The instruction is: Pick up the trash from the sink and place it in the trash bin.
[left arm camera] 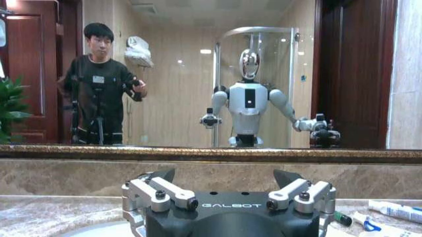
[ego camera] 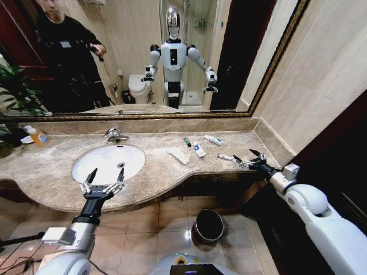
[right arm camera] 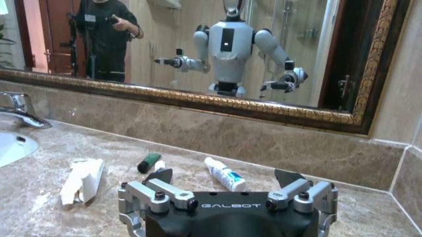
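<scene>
Marble top (ego camera: 51, 166), tube (ego camera: 225, 157) beside right tool (ego camera: 250, 158)

A wide wall mirror in a dark, gilt-trimmed frame (ego camera: 269, 63) runs the length of the far wall, above a beige stone backsplash. A yellow-orange plastic bottle with a white cap (ego camera: 36, 135) stands at the far left of the counter, just beside the dark green leaves of a potted plant (ego camera: 16, 91). Reflected in the glass are a white toilet (ego camera: 139, 87), a glass-walled shower enclosure and a dark wooden door (left arm camera: 356, 74). Below, the floor of glossy beige tiles (ego camera: 166, 220) catches the ceiling light, with black cables (ego camera: 17, 255) trailing at near left.
</scene>
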